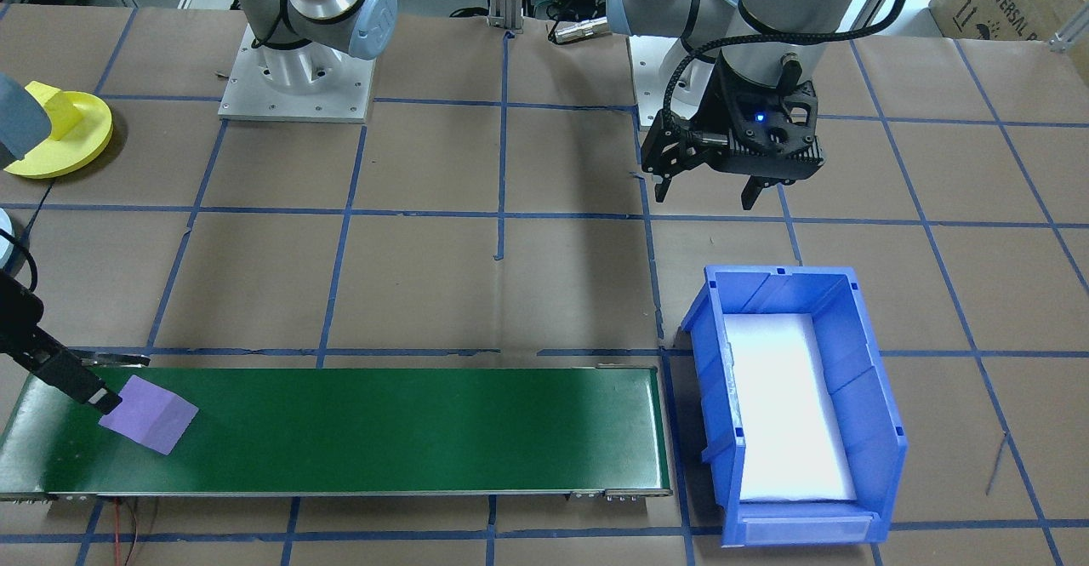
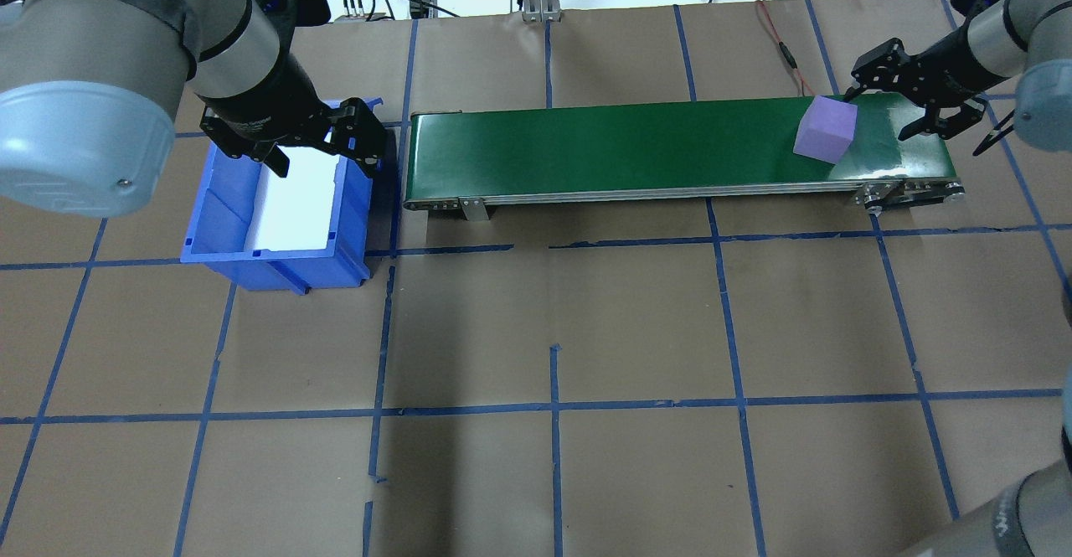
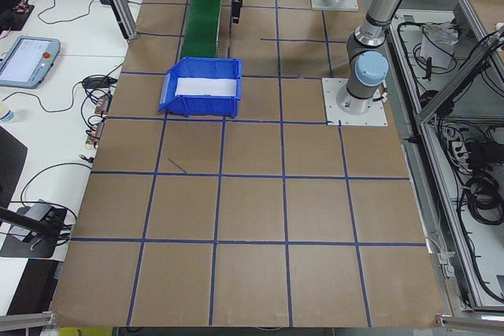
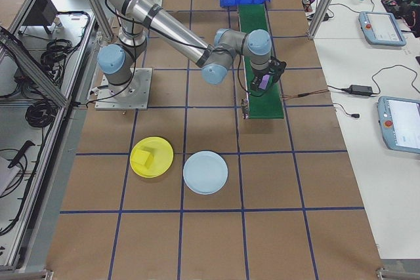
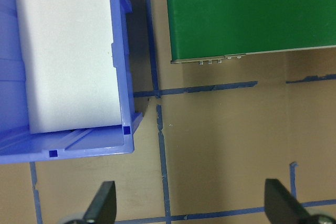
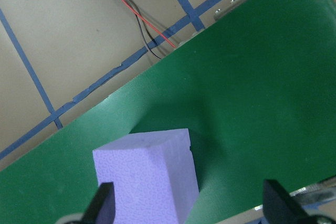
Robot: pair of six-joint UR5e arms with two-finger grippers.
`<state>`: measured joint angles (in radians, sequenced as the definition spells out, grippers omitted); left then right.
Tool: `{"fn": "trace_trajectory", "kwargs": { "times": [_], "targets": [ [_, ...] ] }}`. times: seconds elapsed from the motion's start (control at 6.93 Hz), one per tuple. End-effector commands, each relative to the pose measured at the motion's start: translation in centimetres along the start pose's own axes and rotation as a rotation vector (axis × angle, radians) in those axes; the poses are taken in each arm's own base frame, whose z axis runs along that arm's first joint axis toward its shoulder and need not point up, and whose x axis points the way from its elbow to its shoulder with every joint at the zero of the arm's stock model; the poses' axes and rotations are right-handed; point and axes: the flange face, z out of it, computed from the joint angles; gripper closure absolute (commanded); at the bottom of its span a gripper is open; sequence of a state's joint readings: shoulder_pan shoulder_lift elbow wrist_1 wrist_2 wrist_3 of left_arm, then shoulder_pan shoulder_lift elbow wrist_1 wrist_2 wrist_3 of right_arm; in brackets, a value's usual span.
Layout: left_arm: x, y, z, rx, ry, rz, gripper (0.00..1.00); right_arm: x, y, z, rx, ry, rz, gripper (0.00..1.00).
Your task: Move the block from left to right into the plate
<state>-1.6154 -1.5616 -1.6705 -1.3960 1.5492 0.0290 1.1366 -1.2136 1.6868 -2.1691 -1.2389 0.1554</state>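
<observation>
A purple block [image 2: 825, 128] lies on the green conveyor belt [image 2: 628, 146] near its right end. My right gripper [image 2: 881, 115] is open just beside it. In the right wrist view the block [image 6: 147, 177] sits close to one of the fingers [image 6: 103, 203], off centre in the right gripper [image 6: 190, 205]. In the front view the right gripper [image 1: 115, 379] touches the block [image 1: 149, 414] at its edge. My left gripper [image 1: 706, 191] hangs open and empty beside the blue bin [image 1: 876, 413]. A yellow plate [image 1: 85, 136] and a light blue plate [image 4: 205, 172] lie on the table.
The blue bin [image 2: 352, 214] with a white foam pad stands at the belt's left end. A yellow block [image 1: 59, 111] lies on the yellow plate [image 4: 161, 159]. Red and black wires [image 6: 142, 27] run behind the belt. Brown paper with blue tape lines covers the table.
</observation>
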Motion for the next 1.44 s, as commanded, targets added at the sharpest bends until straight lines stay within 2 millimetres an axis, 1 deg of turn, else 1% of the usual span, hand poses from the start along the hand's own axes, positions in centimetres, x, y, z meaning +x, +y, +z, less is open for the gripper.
{"fn": "trace_trajectory", "kwargs": {
  "times": [0.0, 0.14, 0.29, 0.43, 0.58, 0.72, 0.87, 1.01, 1.16, 1.3],
  "targets": [
    [0.0, 0.0, 0.0, 0.0, 0.0, 0.0, 0.0, -0.3, -0.6, 0.7, -0.007, -0.042, 0.03, 0.0],
    [0.0, 0.0, 0.0, 0.0, 0.0, 0.0, 0.0, -0.2, -0.9, 1.2, -0.009, -0.041, 0.029, 0.0],
    [0.0, 0.0, 0.0, 0.0, 0.0, 0.0, 0.0, 0.1, -0.8, 1.8, -0.01, -0.041, 0.013, 0.17],
    [0.0, 0.0, 0.0, 0.0, 0.0, 0.0, 0.0, 0.3, -0.8, 2.2, -0.017, -0.036, 0.016, 0.28],
    [0.0, 0.0, -0.1, 0.002, 0.0, 0.0, 0.0, 0.6, -1.4, 2.9, -0.018, -0.023, -0.051, 0.48],
    [0.0, 0.0, 0.0, 0.0, 0.0, 0.0, 0.0, 1.3, -1.8, 2.7, -0.004, 0.056, -0.117, 0.71],
    [0.0, 0.0, -0.1, 0.002, 0.0, 0.0, 0.0, 1.1, -2.4, 1.8, 0.019, 0.071, -0.136, 0.77],
    [0.0, 0.1, -0.1, 0.0, 0.0, 0.0, 0.0, 1.1, -3.3, 0.4, 0.041, 0.082, -0.175, 0.78],
    [0.0, 0.0, 0.0, -0.001, 0.0, 0.0, 0.0, 1.1, -3.3, -0.8, 0.056, 0.102, -0.195, 0.79],
    [0.0, 0.0, 0.0, 0.0, 0.0, 0.0, 0.0, 1.0, -2.9, -1.9, 0.067, 0.118, -0.226, 0.81]
  ]
}}
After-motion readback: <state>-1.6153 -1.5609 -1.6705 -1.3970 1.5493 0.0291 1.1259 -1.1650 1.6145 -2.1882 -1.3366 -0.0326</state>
